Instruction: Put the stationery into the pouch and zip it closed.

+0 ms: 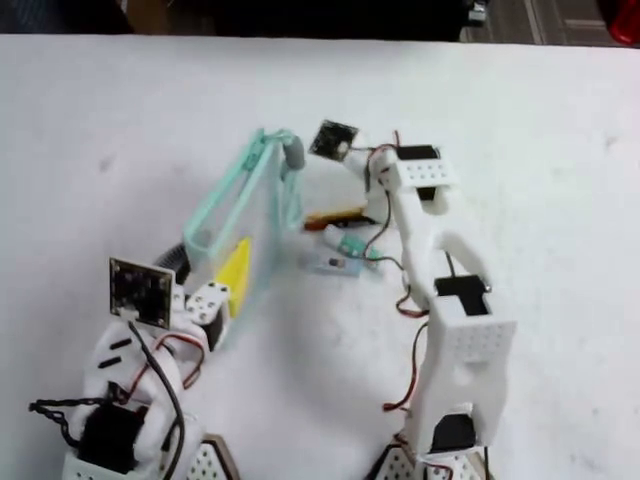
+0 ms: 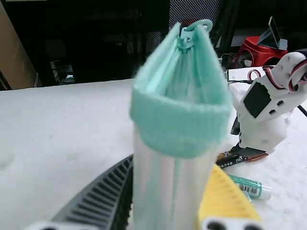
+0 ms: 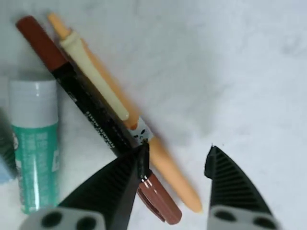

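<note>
Showing mint-green trim, the clear pouch (image 2: 178, 120) sits in the left claw (image 2: 165, 207).

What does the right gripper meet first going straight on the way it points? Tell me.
Probably the pens: the right gripper, open, points down at the table, one finger over the dark pen, the orange pen between its jaws. Depth unclear.

Mint pouch (image 2: 180, 120) — orange pen (image 3: 165, 163), brown-black marker (image 3: 91, 120).
</note>
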Available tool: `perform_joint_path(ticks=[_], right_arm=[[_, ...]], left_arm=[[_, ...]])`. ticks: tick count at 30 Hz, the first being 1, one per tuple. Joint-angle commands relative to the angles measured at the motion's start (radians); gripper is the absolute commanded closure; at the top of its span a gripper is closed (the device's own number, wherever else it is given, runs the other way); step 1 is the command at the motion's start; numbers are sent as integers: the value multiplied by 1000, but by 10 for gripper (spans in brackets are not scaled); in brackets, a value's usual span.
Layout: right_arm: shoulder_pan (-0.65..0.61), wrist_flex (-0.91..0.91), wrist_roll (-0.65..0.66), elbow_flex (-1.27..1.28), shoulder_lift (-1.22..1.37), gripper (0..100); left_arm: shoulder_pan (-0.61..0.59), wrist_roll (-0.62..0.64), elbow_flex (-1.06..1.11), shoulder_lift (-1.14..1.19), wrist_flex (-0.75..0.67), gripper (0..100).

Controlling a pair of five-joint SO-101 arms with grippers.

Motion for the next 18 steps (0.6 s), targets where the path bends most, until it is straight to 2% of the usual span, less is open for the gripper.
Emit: perform_joint_path(ticks=[1,10,12,15,18], right_arm=[[-7,124,100,-54,25,812],[-2,157,124,-206,156,817],[8,157,123,-259,197,864],[31,163,121,-331,240,994],[73,219,89,-391,228,967]], left_arm=[[-8,2,-6,4,-37,809],[-8,2,-6,4,-37,809],[-8,2,-6,4,-37,809],[-8,2,-6,4,-37,809],[-8,2,-6,4,-37,809]])
